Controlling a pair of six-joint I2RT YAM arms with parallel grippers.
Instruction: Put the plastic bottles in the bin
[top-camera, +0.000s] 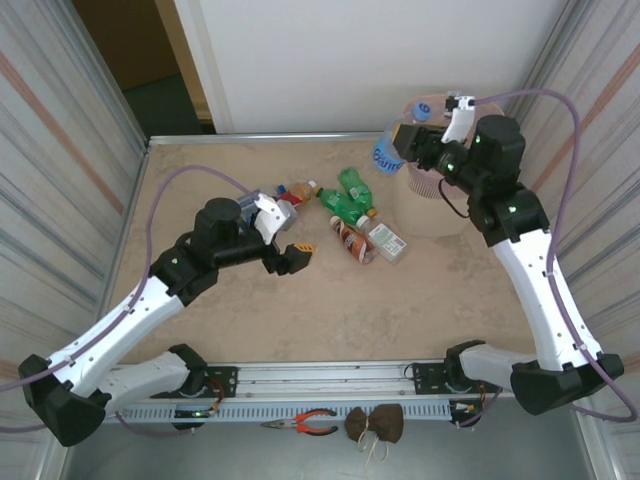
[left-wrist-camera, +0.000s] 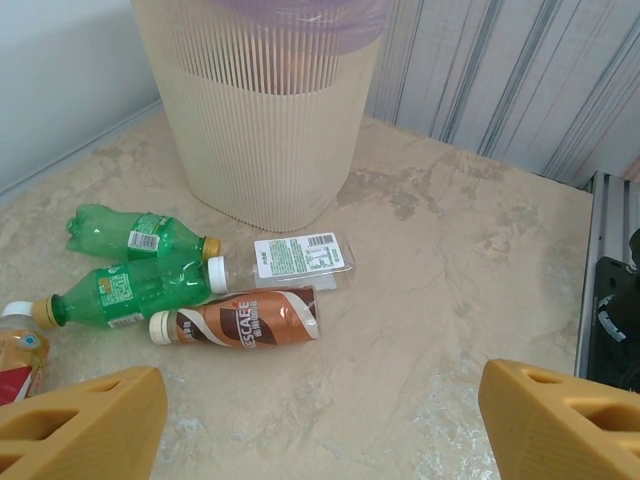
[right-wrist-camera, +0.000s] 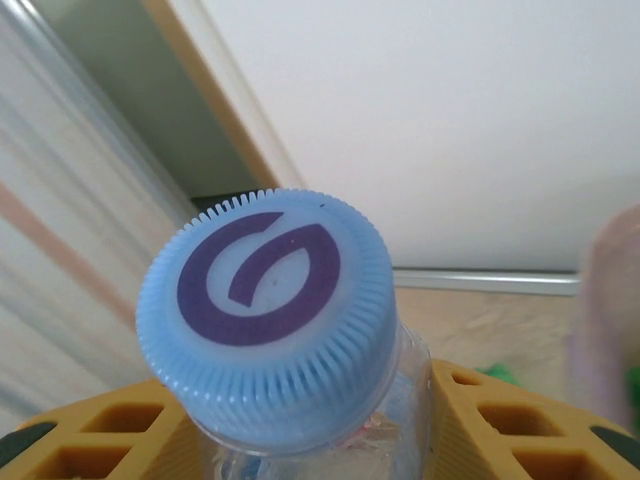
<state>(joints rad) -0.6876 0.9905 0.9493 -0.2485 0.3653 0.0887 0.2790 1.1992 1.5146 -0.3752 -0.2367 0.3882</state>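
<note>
Several plastic bottles lie mid-table: two green ones (top-camera: 351, 198) (left-wrist-camera: 130, 232), a brown coffee bottle (top-camera: 352, 243) (left-wrist-camera: 240, 320) and a clear one with a white label (top-camera: 386, 241) (left-wrist-camera: 295, 260). Two more (top-camera: 292, 193) lie beside my left wrist. My left gripper (top-camera: 291, 258) (left-wrist-camera: 320, 425) hovers open over bare table just short of the coffee bottle, holding nothing. The right gripper (top-camera: 408, 136) (right-wrist-camera: 300, 445) is shut on a clear bottle with a blue cap (top-camera: 388, 152) (right-wrist-camera: 265, 310), held up by the bin (top-camera: 428, 182) (left-wrist-camera: 265, 120), which the right arm partly hides.
Ribbed walls close in the table (top-camera: 330, 310) on the left and right, and a white panel stands at the back. Pliers (top-camera: 305, 423) and a small brown pouch (top-camera: 375, 423) lie on the grey surface in front of the arm bases.
</note>
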